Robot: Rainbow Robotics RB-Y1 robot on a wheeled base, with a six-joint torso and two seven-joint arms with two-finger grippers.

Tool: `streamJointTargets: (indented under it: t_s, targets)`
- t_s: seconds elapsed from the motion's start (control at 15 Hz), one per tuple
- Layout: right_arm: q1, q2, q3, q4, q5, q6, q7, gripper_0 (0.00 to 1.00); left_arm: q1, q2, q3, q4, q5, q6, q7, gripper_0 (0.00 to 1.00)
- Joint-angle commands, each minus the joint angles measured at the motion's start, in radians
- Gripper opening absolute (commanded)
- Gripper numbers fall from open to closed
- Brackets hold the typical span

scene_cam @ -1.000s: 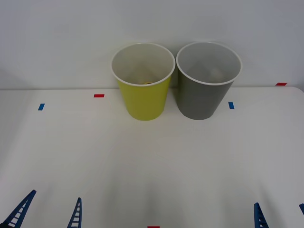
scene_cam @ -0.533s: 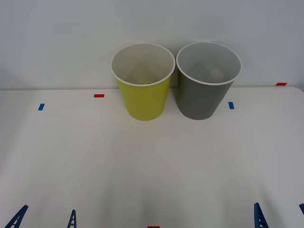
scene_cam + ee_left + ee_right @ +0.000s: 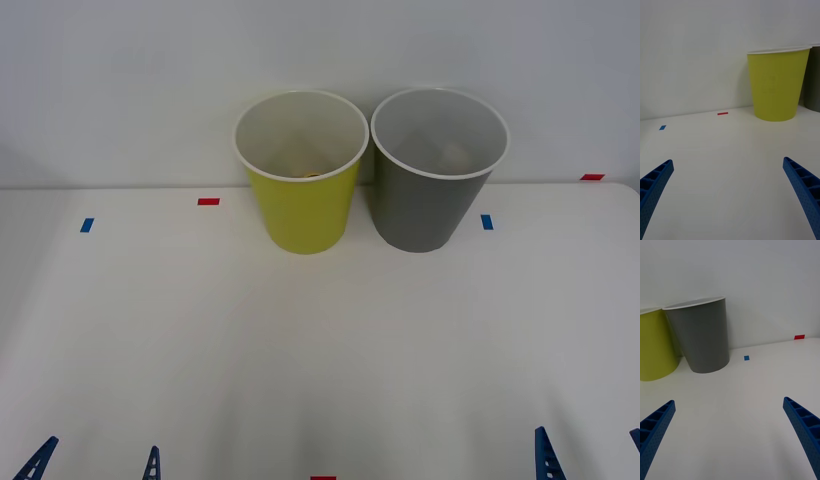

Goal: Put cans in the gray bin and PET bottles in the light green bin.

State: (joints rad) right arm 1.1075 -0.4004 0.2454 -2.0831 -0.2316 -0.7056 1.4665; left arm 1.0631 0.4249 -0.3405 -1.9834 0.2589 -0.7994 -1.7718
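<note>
Both grippers low, spread open, holding nothing.
Left gripper (image 3: 95, 462) nearer tall yellow-green plastic bin (image 3: 301, 205); right gripper (image 3: 588, 452) nearer tall dark gray plastic bin (image 3: 430, 205) beside it.

light green bin (image 3: 302, 215): yellow-green, white rim
gray bin (image 3: 425, 210): dark gray, white rim
surface (image 3: 300, 340): white
end effector fingers (image 3: 805, 185): blue, ribbed

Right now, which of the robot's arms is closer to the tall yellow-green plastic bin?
Left. The left gripper sits at the table's near edge, left of the yellow-green plastic bin; the right gripper waits farther off, to the right of the dark gray plastic bin.
</note>
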Motion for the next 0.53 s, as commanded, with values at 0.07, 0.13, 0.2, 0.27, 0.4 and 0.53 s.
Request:
streamJointTargets:
  t_s: [0.07, 0.13, 0.2, 0.27, 0.4, 0.53]
  targets:
    - [0.000, 0.000, 0.000, 0.000, 0.000, 0.000, 0.000, 1.00, 0.000, 0.000, 0.000, 0.000, 0.000, 0.000, 0.000, 1.00]
    - [0.000, 0.000, 0.000, 0.000, 0.000, 0.000, 0.000, 1.00, 0.000, 0.000, 0.000, 0.000, 0.000, 0.000, 0.000, 1.00]
    - [0.000, 0.000, 0.000, 0.000, 0.000, 0.000, 0.000, 1.00, 0.000, 0.000, 0.000, 0.000, 0.000, 0.000, 0.000, 1.00]
    - [0.000, 0.000, 0.000, 0.000, 0.000, 0.000, 0.000, 1.00, 0.000, 0.000, 0.000, 0.000, 0.000, 0.000, 0.000, 1.00]
    - [0.000, 0.000, 0.000, 0.000, 0.000, 0.000, 0.000, 1.00, 0.000, 0.000, 0.000, 0.000, 0.000, 0.000, 0.000, 1.00]
    - [0.000, 0.000, 0.000, 0.000, 0.000, 0.000, 0.000, 1.00, 0.000, 0.000, 0.000, 0.000, 0.000, 0.000, 0.000, 1.00]
